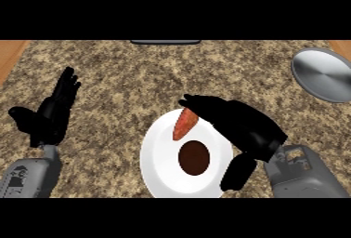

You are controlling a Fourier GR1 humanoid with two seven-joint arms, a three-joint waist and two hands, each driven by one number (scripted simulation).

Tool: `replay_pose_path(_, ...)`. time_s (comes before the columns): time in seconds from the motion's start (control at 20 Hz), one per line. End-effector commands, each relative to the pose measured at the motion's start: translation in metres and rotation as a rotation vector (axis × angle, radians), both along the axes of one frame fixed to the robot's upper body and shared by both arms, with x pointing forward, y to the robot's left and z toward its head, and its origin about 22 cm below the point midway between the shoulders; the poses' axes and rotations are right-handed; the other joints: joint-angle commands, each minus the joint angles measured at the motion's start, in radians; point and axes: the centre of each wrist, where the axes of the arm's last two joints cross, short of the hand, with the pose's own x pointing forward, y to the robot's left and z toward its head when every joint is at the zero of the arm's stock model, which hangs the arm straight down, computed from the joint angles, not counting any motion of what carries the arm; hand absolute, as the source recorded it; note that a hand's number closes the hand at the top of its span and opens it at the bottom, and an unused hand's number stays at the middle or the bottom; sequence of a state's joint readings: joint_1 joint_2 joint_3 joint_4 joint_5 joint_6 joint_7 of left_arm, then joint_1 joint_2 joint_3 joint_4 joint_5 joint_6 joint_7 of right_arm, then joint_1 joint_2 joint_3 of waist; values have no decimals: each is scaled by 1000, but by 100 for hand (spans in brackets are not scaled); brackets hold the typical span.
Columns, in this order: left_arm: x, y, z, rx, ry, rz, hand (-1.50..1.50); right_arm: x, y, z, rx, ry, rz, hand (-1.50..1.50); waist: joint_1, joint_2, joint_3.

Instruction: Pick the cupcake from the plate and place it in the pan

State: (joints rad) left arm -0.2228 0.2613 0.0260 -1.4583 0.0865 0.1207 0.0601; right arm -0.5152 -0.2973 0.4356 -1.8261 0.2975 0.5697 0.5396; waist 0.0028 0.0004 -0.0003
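The cupcake [194, 158] shows as a dark brown round on the white plate [159, 162], near the counter's front. An orange elongated piece of food [185, 125] lies on the plate's far part, its upper end under my right fingers. My right hand [243, 125] hangs over the plate's right side, open. Its fingers point left above the cupcake and its thumb [237, 174] hangs just right of the cupcake, with no visible contact. The grey round pan [323, 74] lies at the far right. My left hand [49, 116] rests open at the left, fingers up.
A dark flat object [165, 42] sits at the counter's far edge, in the middle. Wooden strips [10, 56] border the speckled stone counter [116, 79] on both sides. Bare counter lies between the plate and the pan.
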Motion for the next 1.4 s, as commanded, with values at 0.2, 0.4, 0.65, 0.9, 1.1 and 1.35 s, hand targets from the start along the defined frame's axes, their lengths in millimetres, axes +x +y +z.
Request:
replay_pose_path(0.2,-4,-3,-1,-20,13,-3,0,9,4,-35,-67,83,65,-150,1,0,0)
replay_pose_path(0.4,-6,6,-13,-8,5,2,0,9,12,-32,-80,74,87,-150,-1,0,0)
replay_pose_path(0.65,-5,8,-6,13,-9,18,0,-2,13,-46,-131,57,98,-150,-1,-1,0)
replay_pose_path(0.9,-1,9,9,1,-12,5,0,9,40,-49,-306,20,74,-150,4,-1,0)
replay_pose_path(1.1,-4,-3,1,6,4,8,0,0,32,-40,-349,25,76,-150,-2,-1,0)
replay_pose_path(1.35,-2,6,-7,-6,-1,15,0,6,35,-42,-372,39,85,-150,-3,-1,0)
